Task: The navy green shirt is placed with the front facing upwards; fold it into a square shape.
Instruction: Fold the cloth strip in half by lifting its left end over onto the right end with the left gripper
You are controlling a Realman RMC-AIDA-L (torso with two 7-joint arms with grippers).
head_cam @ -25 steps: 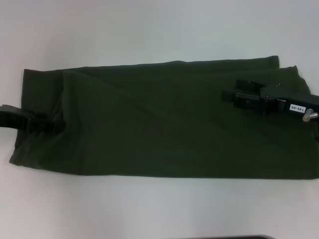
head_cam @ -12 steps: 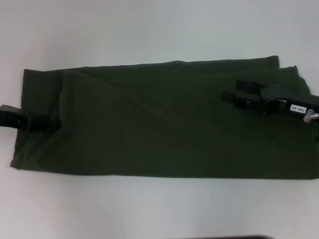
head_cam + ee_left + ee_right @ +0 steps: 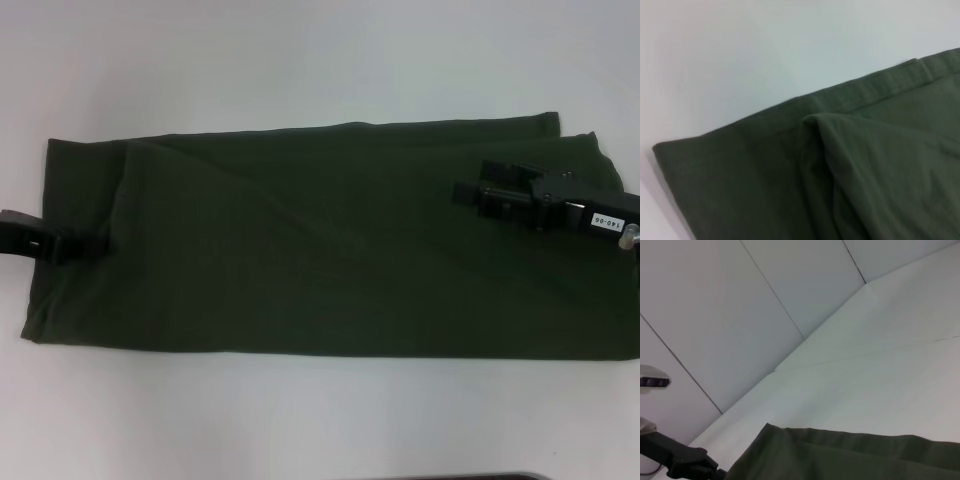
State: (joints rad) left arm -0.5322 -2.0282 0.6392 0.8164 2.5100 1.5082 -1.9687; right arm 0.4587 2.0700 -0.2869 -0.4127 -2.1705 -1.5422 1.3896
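Note:
The navy green shirt (image 3: 320, 250) lies on the white table (image 3: 300, 60), folded into a long flat band running left to right. No lettering or collar shows. My left gripper (image 3: 90, 243) sits low at the band's left end, just over its edge. My right gripper (image 3: 468, 188) hovers open above the band's right part, holding nothing. The left wrist view shows a hemmed corner of the shirt (image 3: 865, 175) with a soft ridge of cloth in it. The right wrist view shows the shirt's far edge (image 3: 850, 460) and the left arm (image 3: 680, 462) beyond it.
White table surface surrounds the shirt on the far, near and left sides. The shirt's right end runs out of the head view. A dark strip (image 3: 470, 477) marks the table's near edge. Pale wall panels (image 3: 765, 300) stand behind the table.
My left gripper has barely moved, still over the cloth near the shirt's left edge. The right gripper has shifted slightly right. The wrinkles near the left end have flattened.

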